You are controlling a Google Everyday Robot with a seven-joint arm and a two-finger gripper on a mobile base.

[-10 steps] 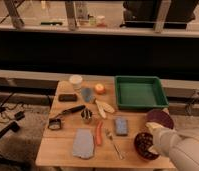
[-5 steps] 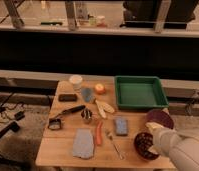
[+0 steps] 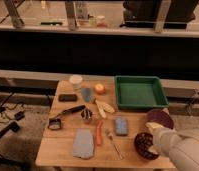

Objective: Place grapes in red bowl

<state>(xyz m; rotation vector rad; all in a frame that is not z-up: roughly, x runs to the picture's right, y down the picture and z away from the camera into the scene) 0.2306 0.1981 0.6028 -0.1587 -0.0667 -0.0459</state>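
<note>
The red bowl (image 3: pixel 141 138) stands at the front right of the wooden table (image 3: pixel 60 150). Its inside looks dark, and a dark mass there seems to be the grapes (image 3: pixel 142 145). My white arm (image 3: pixel 180 149) comes in from the lower right and covers the bowl's right side. The gripper (image 3: pixel 153 144) is at the bowl's right rim, over its inside, mostly hidden by the arm.
A larger purple-maroon dish (image 3: pixel 160 118) lies just behind the bowl. A green tray (image 3: pixel 139 92) stands at the back right. A blue sponge (image 3: pixel 121 125), fork (image 3: pixel 113 142), carrot (image 3: pixel 99 133), blue cloth (image 3: pixel 83 144), banana (image 3: pixel 104 106), metal cup (image 3: pixel 86 116), orange (image 3: pixel 99 88) and white cup (image 3: pixel 76 81) lie to the left.
</note>
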